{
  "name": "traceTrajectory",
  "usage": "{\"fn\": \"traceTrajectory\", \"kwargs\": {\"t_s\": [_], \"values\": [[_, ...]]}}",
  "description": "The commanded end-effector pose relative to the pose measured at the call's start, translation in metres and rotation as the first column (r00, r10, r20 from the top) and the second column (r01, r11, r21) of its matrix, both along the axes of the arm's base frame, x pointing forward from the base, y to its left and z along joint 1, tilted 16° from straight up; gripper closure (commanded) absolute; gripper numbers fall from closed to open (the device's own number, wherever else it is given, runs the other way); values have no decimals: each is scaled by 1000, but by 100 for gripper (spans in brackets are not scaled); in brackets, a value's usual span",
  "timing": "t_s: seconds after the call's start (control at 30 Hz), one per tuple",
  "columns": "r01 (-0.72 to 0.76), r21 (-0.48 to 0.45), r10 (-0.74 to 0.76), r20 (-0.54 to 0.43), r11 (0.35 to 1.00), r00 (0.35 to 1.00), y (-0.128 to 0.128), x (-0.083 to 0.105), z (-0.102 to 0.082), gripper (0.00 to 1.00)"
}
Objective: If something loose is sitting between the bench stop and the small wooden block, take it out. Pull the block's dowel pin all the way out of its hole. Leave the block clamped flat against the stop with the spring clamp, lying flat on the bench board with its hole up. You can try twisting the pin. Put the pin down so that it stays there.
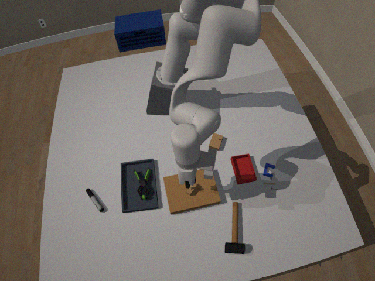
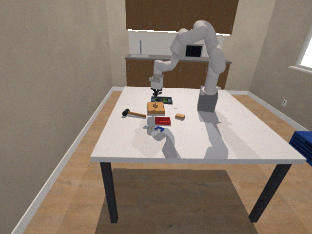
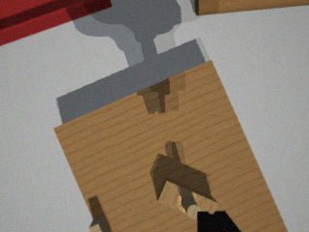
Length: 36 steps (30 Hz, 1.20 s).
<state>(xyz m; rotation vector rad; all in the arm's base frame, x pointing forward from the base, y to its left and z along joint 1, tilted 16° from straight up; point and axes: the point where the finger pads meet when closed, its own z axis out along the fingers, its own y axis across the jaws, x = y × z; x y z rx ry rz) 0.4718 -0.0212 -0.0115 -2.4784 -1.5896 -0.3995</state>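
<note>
A small wooden block (image 1: 192,189) (image 2: 156,106) lies near the middle of the bench board, turned at an angle to its edges. The dowel pin (image 3: 192,211) stands in the block. My gripper (image 1: 188,183) (image 2: 156,95) (image 3: 214,223) is shut and hangs right over the pin; the pin's top shows just beside the fingertips. The thin bench stop (image 3: 98,218) sits at the board's edge, apart from the block. My gripper's shadow lies at another edge of the board. The spring clamp (image 1: 143,184), black with green handles, lies in a dark tray (image 1: 125,187).
A red tray (image 1: 243,168) (image 3: 39,16) and a blue clamp (image 1: 266,170) lie right of the board. A hammer (image 1: 234,229) (image 3: 251,6) lies in front of it, a spare wooden block (image 1: 216,141) behind it, a marker (image 1: 94,199) at the far left. The arm's base (image 1: 159,96) stands behind.
</note>
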Motion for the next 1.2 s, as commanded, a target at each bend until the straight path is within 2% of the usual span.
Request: {"fn": "traceTrajectory", "kwargs": {"t_s": [0.0,0.47,0.97,1.0,1.17], "values": [[175,-18,-176,-91,984,980,-1,2,2,100],[360,-14,-358,-145,933,922,-1,2,2,100],[392,-14,-390,-155,920,908,-1,2,2,100],[392,-14,-390,-155,920,908,-1,2,2,72],[392,-14,-390,-155,920,908,-1,2,2,72]]}}
